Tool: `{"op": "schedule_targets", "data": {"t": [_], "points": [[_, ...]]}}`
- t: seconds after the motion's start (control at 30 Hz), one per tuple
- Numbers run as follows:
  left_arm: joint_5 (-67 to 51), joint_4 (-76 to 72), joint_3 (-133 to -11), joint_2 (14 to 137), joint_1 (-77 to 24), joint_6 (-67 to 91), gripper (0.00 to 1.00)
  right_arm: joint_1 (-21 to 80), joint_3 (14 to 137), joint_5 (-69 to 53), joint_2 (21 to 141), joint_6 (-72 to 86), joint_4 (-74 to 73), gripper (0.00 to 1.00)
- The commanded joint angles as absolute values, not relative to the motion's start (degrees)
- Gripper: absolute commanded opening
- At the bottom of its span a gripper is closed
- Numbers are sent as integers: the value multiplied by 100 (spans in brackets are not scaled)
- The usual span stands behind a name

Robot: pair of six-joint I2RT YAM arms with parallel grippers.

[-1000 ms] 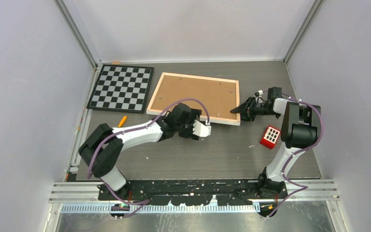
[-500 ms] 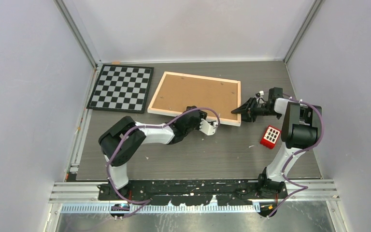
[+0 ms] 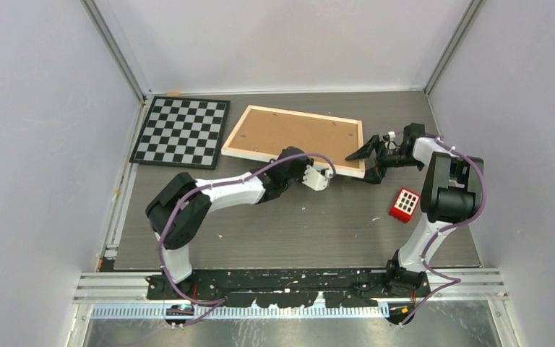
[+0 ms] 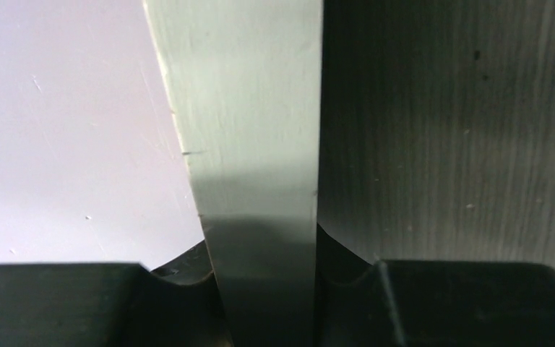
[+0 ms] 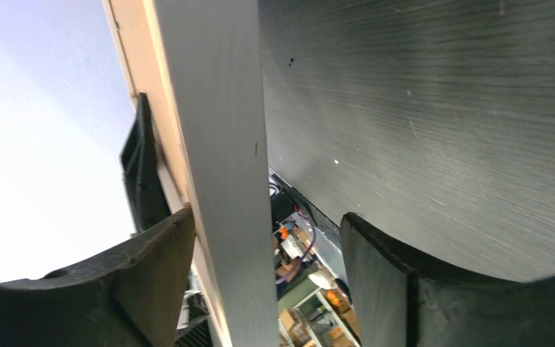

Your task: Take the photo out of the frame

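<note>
The frame (image 3: 296,132) lies back up at the middle rear of the table, its brown panel and pale wood rim showing. The photo is hidden under it. My left gripper (image 3: 323,177) is at the frame's near edge near the middle. In the left wrist view the frame's grey-white edge (image 4: 253,130) fills the gap between the dark fingers (image 4: 72,303), so the left gripper (image 4: 264,271) is shut on it. My right gripper (image 3: 367,155) is open around the right corner. In the right wrist view the frame's edge (image 5: 213,108) stands between the right gripper's (image 5: 267,228) spread jaws, held clear of the table.
A black-and-white checkerboard (image 3: 181,131) lies at the back left, next to the frame. A small red block with white squares (image 3: 405,204) sits on the table near the right arm. Walls close in the table on both sides and at the back.
My left gripper has reached right to the frame's near edge and closed on it. My right gripper has opened at the corner. The frame's near right end has shifted away.
</note>
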State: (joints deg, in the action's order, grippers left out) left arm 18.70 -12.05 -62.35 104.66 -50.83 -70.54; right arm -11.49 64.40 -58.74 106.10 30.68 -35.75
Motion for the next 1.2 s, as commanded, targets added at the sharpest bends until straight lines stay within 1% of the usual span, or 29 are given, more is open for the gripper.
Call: {"op": "schedule_targets", "data": {"t": [0.0, 0.03, 0.1, 0.13, 0.2, 0.27, 0.5, 0.6, 0.7, 0.77, 0.93, 1.03, 1.17], "points": [[2137, 1040, -7401, 9848, -5045, -7094, 0, -1246, 7115, -5681, 10411, 2323, -4598, 80], [2156, 1512, -7766, 9800, -5049, -7024, 0, -1299, 7220, -5616, 10393, 2208, -4675, 84], [2178, 2673, -8421, 9775, -5045, -6831, 0, -1443, 7340, -5540, 10376, 2133, -4721, 88], [2156, 3198, -8750, 9767, -5045, -6762, 0, -1517, 7415, -5507, 10391, 2083, -4746, 91], [2147, 4143, -9357, 9763, -5061, -6701, 0, -1677, 7560, -5451, 10454, 1992, -4812, 93], [2103, 5014, -9958, 9769, -5076, -6622, 0, -1814, 7688, -5457, 10560, 1938, -4846, 98], [1991, 8024, -11857, 9998, -5254, -6160, 0, -1945, 7930, -5496, 10710, 1709, -4937, 99], [1870, 9046, -12544, 10061, -5443, -5852, 0, -1938, 7985, -5546, 10782, 1552, -5022, 99], [1813, 9935, -12945, 10068, -5693, -5617, 0, -1935, 8010, -5625, 10838, 1436, -5064, 99], [1851, 10182, -12926, 9923, -5866, -5483, 0, -1938, 8007, -5665, 10863, 1385, -5059, 99], [1985, 10187, -12276, 9283, -6314, -5850, 0, -1935, 7936, -5841, 10885, 1297, -4947, 100], [1856, 10187, -12290, 9284, -6320, -5906, 0, -1931, 7892, -5935, 10801, 1114, -4842, 100], [1496, 10187, -12324, 9419, -6317, -5953, 0, -1907, 7731, -5935, 10337, 339, -4764, 100]]}}
